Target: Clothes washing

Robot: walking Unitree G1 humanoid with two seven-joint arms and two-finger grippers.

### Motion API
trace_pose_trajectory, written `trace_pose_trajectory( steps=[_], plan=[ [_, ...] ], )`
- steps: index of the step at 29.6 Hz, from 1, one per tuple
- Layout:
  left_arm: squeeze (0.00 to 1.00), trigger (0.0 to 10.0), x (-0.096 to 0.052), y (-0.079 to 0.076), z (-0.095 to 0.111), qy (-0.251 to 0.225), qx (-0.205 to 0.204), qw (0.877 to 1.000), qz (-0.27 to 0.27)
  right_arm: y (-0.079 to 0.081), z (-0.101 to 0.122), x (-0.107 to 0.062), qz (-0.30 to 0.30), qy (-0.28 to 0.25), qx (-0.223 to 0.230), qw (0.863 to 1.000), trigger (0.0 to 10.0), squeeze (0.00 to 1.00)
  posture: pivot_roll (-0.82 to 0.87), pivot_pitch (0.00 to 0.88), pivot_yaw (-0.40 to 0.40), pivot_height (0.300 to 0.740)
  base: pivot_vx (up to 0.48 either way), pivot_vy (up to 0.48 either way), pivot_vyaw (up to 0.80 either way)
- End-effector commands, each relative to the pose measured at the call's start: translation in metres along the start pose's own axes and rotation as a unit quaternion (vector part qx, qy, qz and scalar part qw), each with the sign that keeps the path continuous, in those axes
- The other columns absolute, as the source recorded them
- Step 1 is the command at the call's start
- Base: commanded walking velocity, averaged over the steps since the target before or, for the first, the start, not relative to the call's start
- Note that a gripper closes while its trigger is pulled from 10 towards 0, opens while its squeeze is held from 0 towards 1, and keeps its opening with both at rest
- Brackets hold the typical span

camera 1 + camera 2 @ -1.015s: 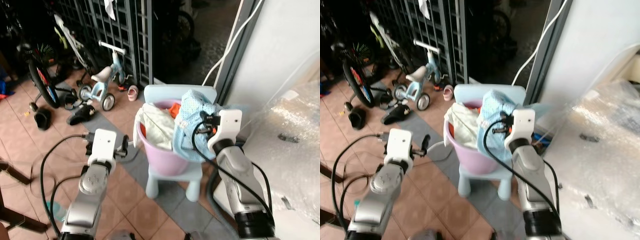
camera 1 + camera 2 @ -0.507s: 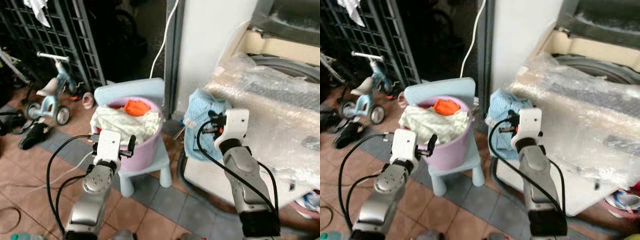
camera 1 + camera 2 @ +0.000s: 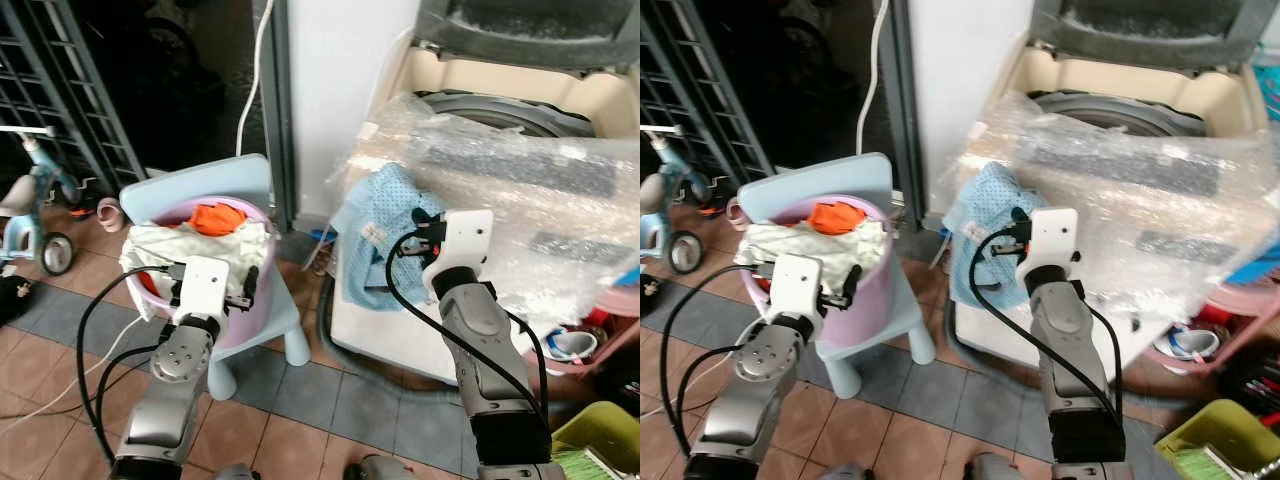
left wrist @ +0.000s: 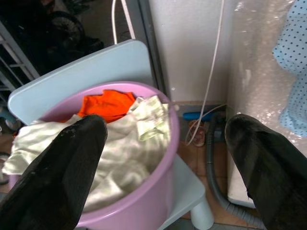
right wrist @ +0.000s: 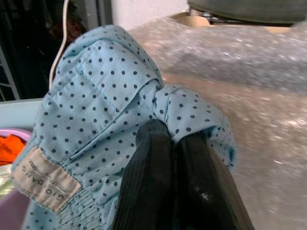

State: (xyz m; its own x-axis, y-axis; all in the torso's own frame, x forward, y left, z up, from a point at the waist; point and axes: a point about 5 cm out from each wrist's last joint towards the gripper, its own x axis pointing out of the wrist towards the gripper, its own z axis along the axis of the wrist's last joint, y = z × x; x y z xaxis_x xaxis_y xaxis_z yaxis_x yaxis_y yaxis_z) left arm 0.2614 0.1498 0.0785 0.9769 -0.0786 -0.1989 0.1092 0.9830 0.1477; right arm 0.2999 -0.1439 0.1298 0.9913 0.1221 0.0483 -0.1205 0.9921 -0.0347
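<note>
The right gripper (image 5: pixel 170 143) pinches a light-blue, dark-dotted cotton garment (image 3: pixel 378 232) before the plastic-wrapped top-loading washing machine's (image 3: pixel 520 150) front edge — it should lift the cloth above the wrap, then release over the drum. The left gripper (image 4: pixel 163 143), fingers spread, hovers above the pink plastic laundry bucket (image 3: pixel 255 310).

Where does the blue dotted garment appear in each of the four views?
Left eye: blue dotted garment centre, against the washer.
Right eye: centre.
Left wrist: right edge.
Right wrist: centre, pinched by the right hand.
Shared landmark: pink tub.
</note>
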Motion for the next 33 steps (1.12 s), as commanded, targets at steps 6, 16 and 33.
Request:
trace_pose_trajectory(
  steps=[6,16,33],
  plan=[
    [0.00,10.0,0.001,-0.007,0.000,0.001,-0.003,1.000,-0.014,-0.005,0.002,-0.001,-0.012,-0.007,-0.004,1.000,10.0,0.00,-0.06,0.001,0.040,0.740,0.000,-0.149,-0.80],
    [0.00,10.0,0.001,-0.001,0.002,-0.007,-0.014,1.000,0.015,0.001,0.013,0.000,0.046,-0.037,-0.027,0.998,10.0,0.00,-0.06,0.000,0.042,0.740,0.000,0.000,-0.12],
    [0.00,10.0,0.002,0.008,-0.002,0.009,-0.044,0.999,0.029,0.019,0.040,0.012,0.148,-0.091,-0.075,0.982,10.0,0.00,-0.06,0.000,0.041,0.740,0.292,0.000,0.00]
  ],
)
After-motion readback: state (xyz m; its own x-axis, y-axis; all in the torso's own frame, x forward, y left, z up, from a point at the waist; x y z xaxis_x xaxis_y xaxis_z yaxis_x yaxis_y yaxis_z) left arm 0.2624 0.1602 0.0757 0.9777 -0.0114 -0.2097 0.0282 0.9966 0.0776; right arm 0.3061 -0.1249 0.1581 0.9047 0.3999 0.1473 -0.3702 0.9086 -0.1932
